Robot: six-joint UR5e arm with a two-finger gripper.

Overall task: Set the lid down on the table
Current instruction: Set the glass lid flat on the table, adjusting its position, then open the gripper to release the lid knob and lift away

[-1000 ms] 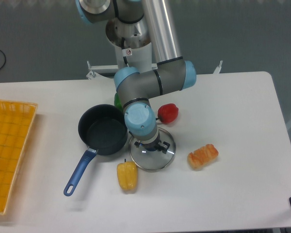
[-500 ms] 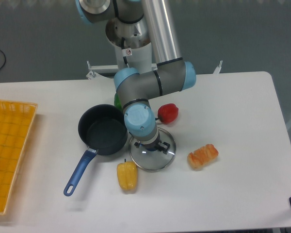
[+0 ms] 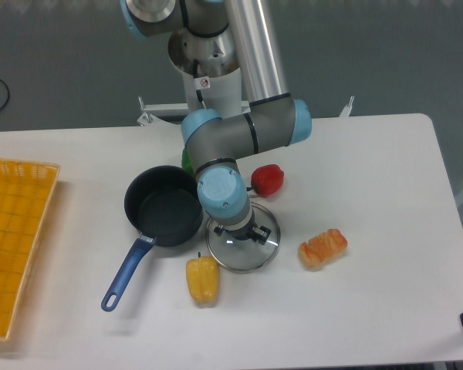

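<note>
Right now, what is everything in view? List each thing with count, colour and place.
lid: 1, clear glass with silver rim, flat on the table right of the pan
pan: 1, dark with blue handle, centre-left
yellow pepper: 1, front of the lid
red pepper: 1, behind the lid
green item: 1, mostly hidden behind the arm
bread: 1, orange, right of the lid
tray: 1, yellow-orange, left edge
table: 1, white
end effector: 1, over the lid's centre, opening hidden

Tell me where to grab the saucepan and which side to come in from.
Take the saucepan by its long blue handle, which juts toward the table's front-left, clear of the yellow pepper and the lid. Coming straight down from above, fingers closing across the handle's width, looks best; the round body is probably too wide.
</note>
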